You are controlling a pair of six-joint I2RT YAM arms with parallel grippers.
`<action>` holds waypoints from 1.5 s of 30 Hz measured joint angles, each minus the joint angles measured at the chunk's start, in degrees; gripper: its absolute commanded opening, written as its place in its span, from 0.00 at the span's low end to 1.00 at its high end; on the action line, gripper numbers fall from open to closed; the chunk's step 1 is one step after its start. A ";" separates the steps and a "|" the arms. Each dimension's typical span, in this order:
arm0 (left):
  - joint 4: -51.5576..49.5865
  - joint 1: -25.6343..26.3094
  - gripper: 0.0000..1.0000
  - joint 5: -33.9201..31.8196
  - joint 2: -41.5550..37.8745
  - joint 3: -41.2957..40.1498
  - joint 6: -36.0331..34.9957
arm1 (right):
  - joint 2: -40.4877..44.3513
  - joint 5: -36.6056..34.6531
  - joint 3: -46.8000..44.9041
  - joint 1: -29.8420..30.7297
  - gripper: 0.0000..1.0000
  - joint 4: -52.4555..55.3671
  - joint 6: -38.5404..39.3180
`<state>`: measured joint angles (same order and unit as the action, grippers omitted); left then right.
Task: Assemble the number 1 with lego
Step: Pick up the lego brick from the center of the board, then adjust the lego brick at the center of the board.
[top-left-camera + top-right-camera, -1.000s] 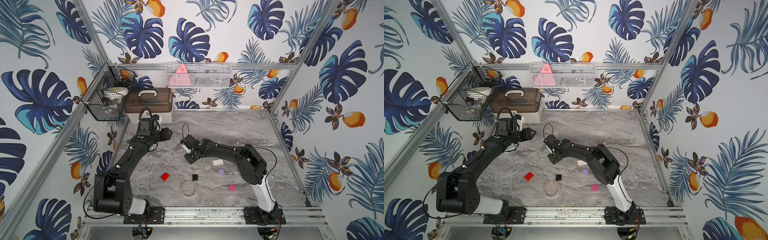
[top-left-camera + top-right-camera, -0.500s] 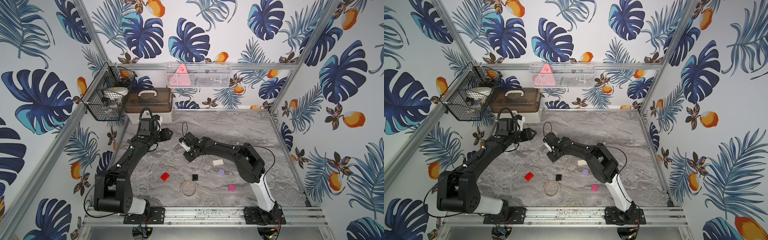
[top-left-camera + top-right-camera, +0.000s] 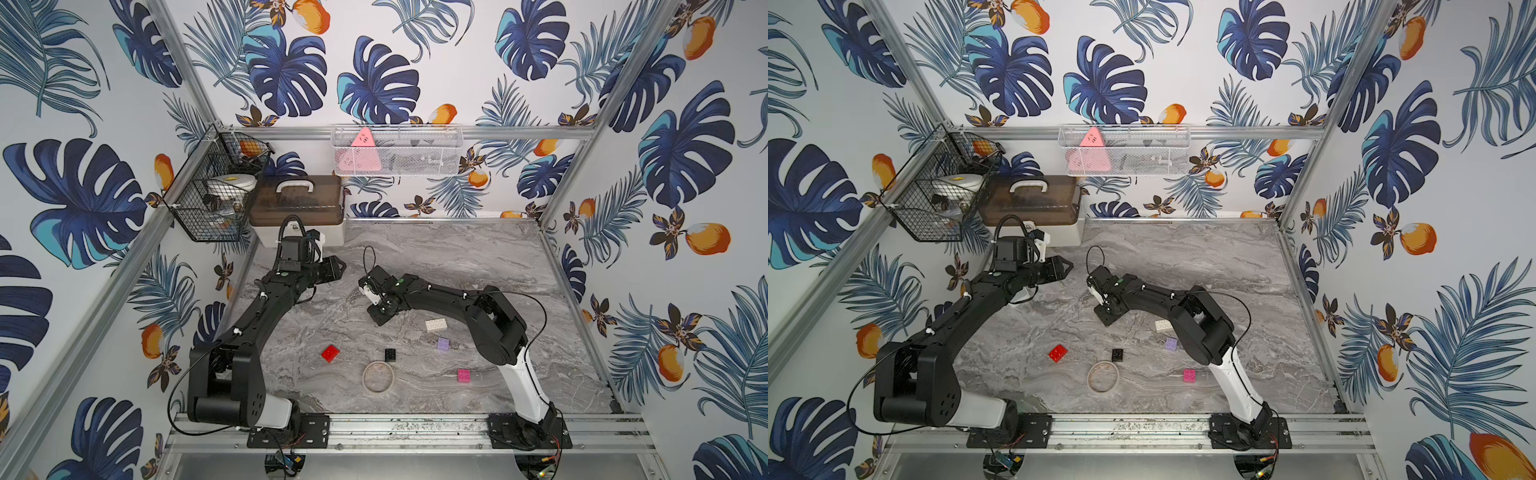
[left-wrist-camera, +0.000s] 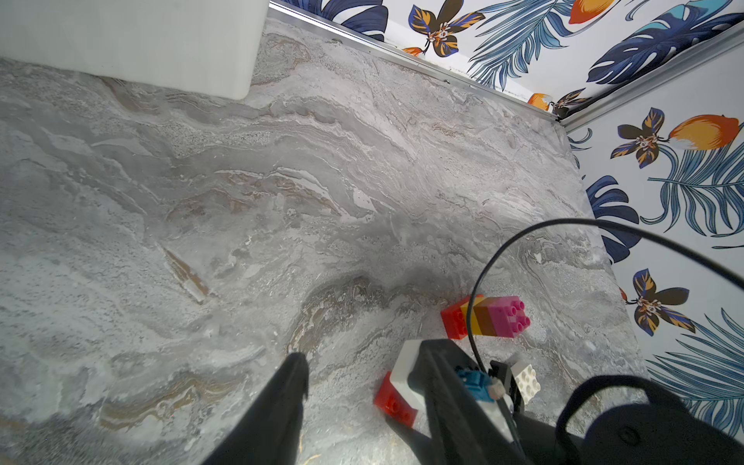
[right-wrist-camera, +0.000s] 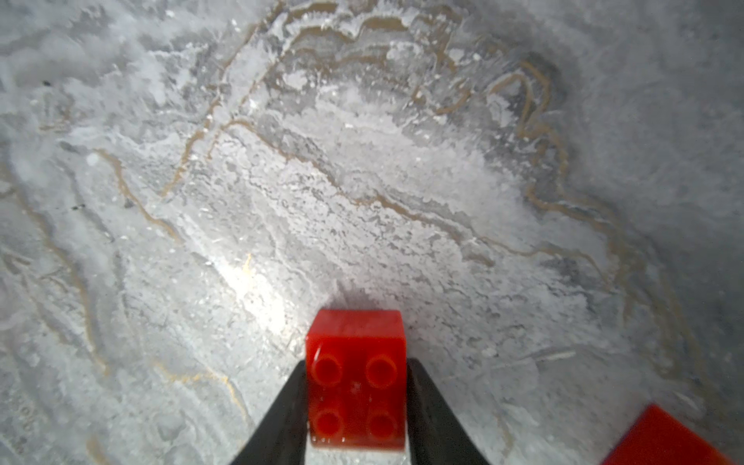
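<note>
The right pincer (image 3: pixel 380 318) is clenched on a red four-stud plastic brick (image 5: pixel 356 386). One finger lies flat against each side wall and the studs face the wrist camera. The brick sits low over the grey marbled desk (image 3: pixel 478 266); whether it touches, I cannot tell.

The coming move turns on the short stack of red, yellow, orange and pink bricks (image 4: pixel 485 318). It shows only from the wrists, because the right arm hides it in both top views. It lies on its side on the desk just beside the right pincer, its long axis flat along the surface. The pink studded end seems to point toward the right-hand wall and the red end the other way.

By my reading the right arm, nearer and already loaded, must line its brick up with that lying axis.

The left pincer (image 3: pixel 340 267) hovers released and empty toward the back left, aimed at the same spot, and could brace the stack.

Room for moving:
- Open desk lies behind and to the right.
- The right arm's black cable loop (image 4: pixel 483 277) arches over the stack.
- The white storage box with brown lid (image 3: pixel 299 205) fills the back left corner.
- A loose red square brick (image 3: pixel 330 353), a small black brick (image 3: pixel 390 354), a lilac brick (image 3: pixel 443 344), a white oblong brick (image 3: pixel 435 325), a pink brick (image 3: pixel 464 375) and a flat tan ring (image 3: pixel 377 376) lie toward the front
</note>
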<state>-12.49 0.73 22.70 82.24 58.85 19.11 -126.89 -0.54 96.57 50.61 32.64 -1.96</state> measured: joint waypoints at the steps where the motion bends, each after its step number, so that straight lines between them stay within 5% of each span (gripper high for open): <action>1: 0.00 0.00 0.52 0.00 0.00 0.00 0.00 | -0.07 0.00 0.26 0.00 0.30 0.11 0.02; 10: 0.00 0.00 0.52 0.20 0.13 0.00 -0.85 | 6.56 1.20 0.63 -1.25 0.19 3.78 3.17; 17: 0.20 2.40 0.52 1.29 0.20 -0.07 -1.27 | 18.93 5.88 -1.70 -7.06 0.17 6.51 18.03; 24: 0.37 5.70 0.52 2.34 0.61 -0.63 -2.43 | 20.55 9.94 1.09 -17.20 0.17 13.70 30.05; 34: -0.48 22.08 0.29 3.85 4.13 -1.90 -3.50 | 21.18 11.54 0.61 -27.69 0.15 15.89 34.16; 45: 6.43 29.97 0.10 0.81 13.97 -4.09 12.76 | 21.59 15.10 -2.78 -29.83 0.15 12.15 29.24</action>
<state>-6.07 30.70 23.51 96.20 54.76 31.88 -105.30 14.57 93.80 20.78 44.80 27.29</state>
